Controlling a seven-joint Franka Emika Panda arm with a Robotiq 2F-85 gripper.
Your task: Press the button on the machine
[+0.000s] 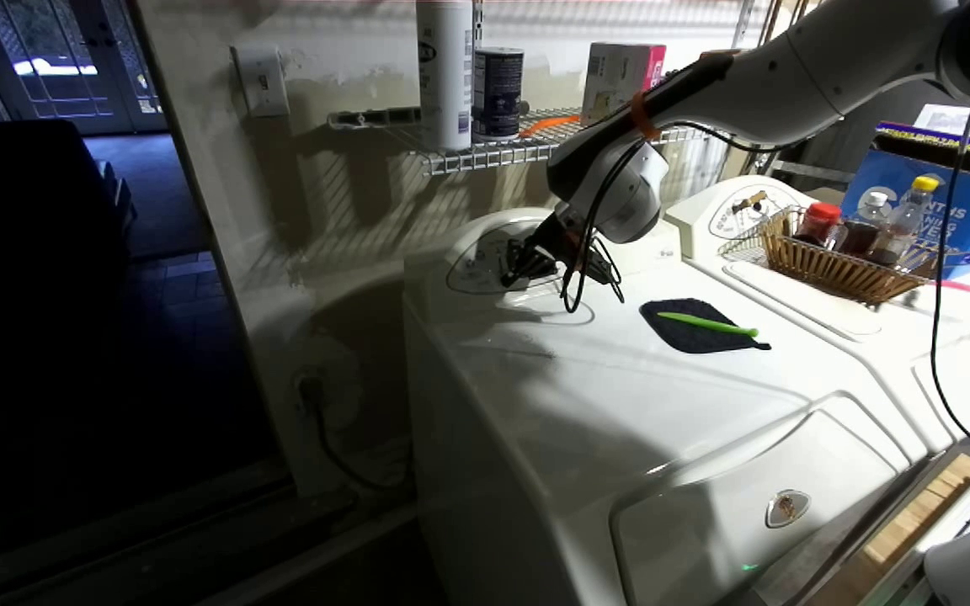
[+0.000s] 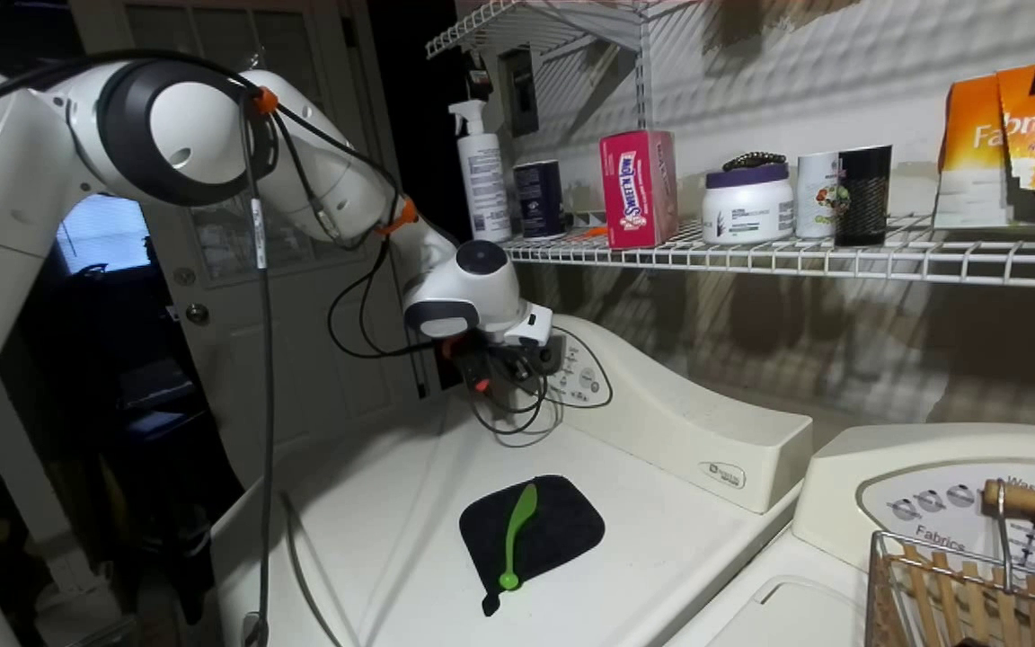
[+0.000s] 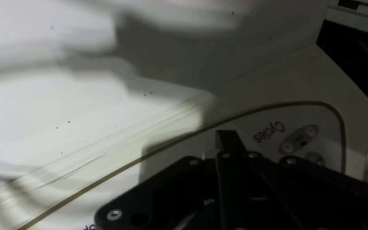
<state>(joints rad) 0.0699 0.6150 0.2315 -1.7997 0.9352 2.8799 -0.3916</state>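
Observation:
The machine (image 1: 586,379) is a white boxy appliance with a raised sloped control panel (image 1: 470,268) at its back. The panel (image 2: 585,382) also shows in an exterior view, with small round buttons and print. My gripper (image 1: 514,273) is at the panel, its fingers pointing at it; it also shows in an exterior view (image 2: 517,364). In the wrist view my gripper (image 3: 226,133) is shut and empty, its tips over the panel beside the word "Cycles". An oval pair of buttons (image 3: 299,139) and a round button (image 3: 314,157) lie right of the tips. The big dial is not clearly visible. I cannot tell whether the tips touch the panel.
A black pot holder (image 1: 687,341) with a green knife (image 1: 708,323) lies on the machine's top. A wire shelf (image 2: 778,256) with bottles and boxes hangs above the panel. A second white appliance (image 2: 850,467) with a basket (image 1: 839,269) stands alongside. Loose cables hang around the wrist.

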